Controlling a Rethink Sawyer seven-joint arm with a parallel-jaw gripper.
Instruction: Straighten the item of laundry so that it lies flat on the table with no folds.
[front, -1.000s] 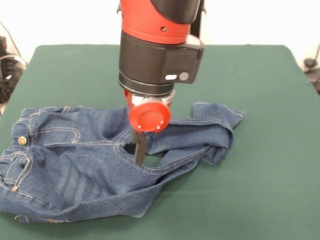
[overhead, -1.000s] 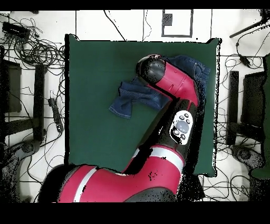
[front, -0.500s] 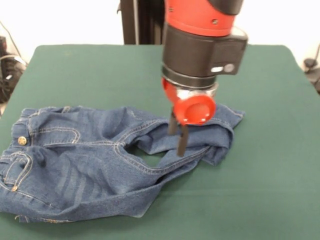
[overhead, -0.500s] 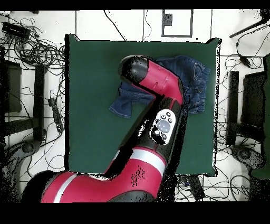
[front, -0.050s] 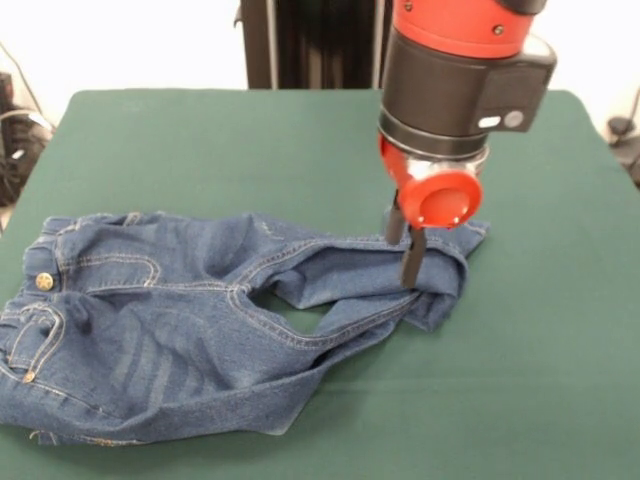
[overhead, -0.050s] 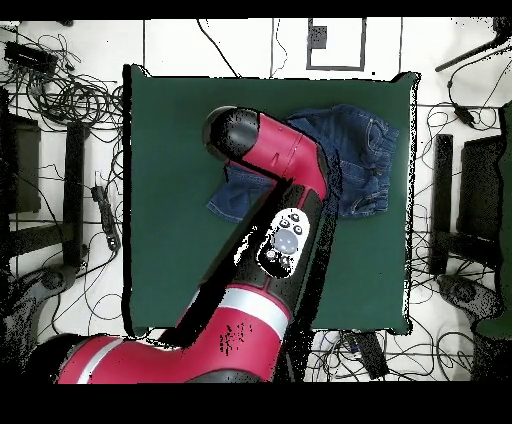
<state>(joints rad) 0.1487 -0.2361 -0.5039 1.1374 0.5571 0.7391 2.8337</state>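
The jeans (front, -0.050s: 200, 320) lie on the green table (front, -0.050s: 540, 380), toward the left and near side of the front view, and they are not flat. The waistband with its brass button (front, -0.050s: 44, 281) sits at the far left, close to the table's left edge. The seat and one leg spread toward the front edge, with pale faded streaks on the thigh. The other leg runs to the right and is folded back on itself near its end, so that a doubled flap of denim with a hemmed cuff (front, -0.050s: 440, 250) lies right of the middle. Between the two legs a small patch of green table shows through a gap at the crotch.

The gripper (front, -0.050s: 405, 250) hangs from the red and black arm (front, -0.050s: 460, 80) directly over this folded cuff. Two dark fingers (front, -0.050s: 412, 258) point down below a round red cap, and their tips are well above the top layer of denim, though in the front view they seem to touch it. The fingers stand wide apart, with a clear gap between them, and no cloth appears to be lifted or pinched; the jaws are wide open.

In the overhead view the arm (overhead, -0.050s: 290, 200) crosses the table and covers the middle of the jeans (overhead, -0.050s: 355, 150), hiding the gripper itself.
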